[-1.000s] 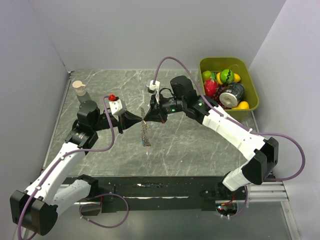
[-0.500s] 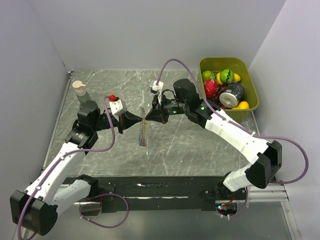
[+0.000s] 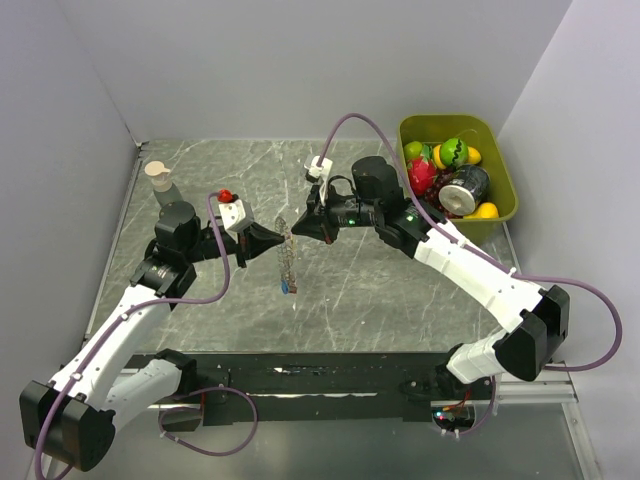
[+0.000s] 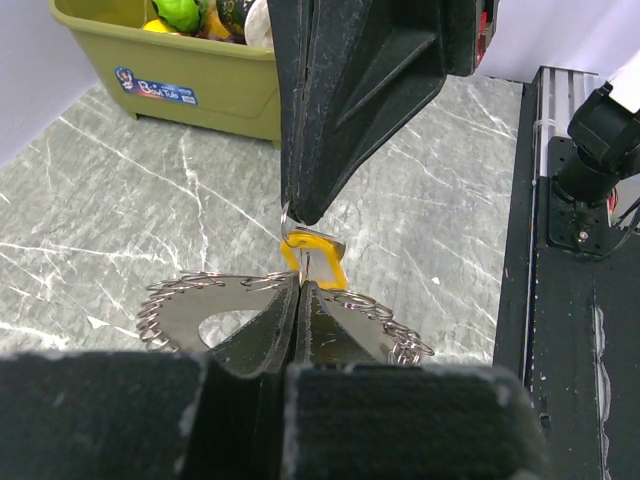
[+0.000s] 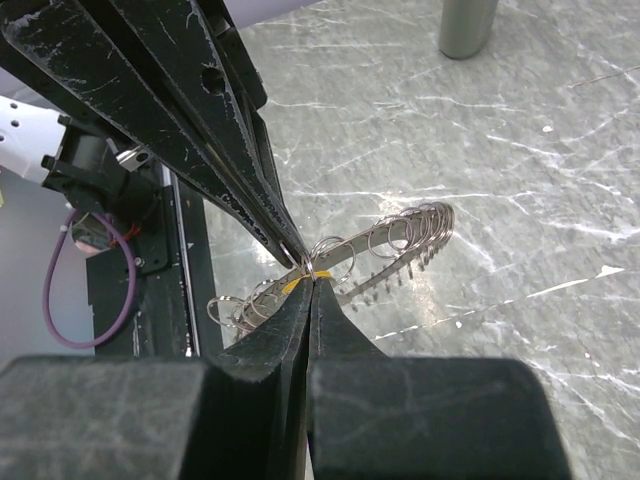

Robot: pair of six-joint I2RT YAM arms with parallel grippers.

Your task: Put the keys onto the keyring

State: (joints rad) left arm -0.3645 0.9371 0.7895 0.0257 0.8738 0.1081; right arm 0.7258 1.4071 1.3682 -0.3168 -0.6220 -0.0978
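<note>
Closed left gripper (image 4: 299,286) clamps the wide silvery fringed metal keyring (image 4: 185,312) above the counter (image 4: 110,210). The right gripper (image 5: 312,279), pinching a small yellow-headed key (image 4: 318,262), sits at its rim. The olive bin (image 4: 235,92) has a blue label (image 4: 155,84), unreadable.

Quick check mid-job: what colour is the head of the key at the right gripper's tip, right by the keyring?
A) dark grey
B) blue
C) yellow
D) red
C: in the left wrist view the yellow key hangs at the tip of the right gripper, against the edge of the keyring that the left gripper is clamped on.
</note>
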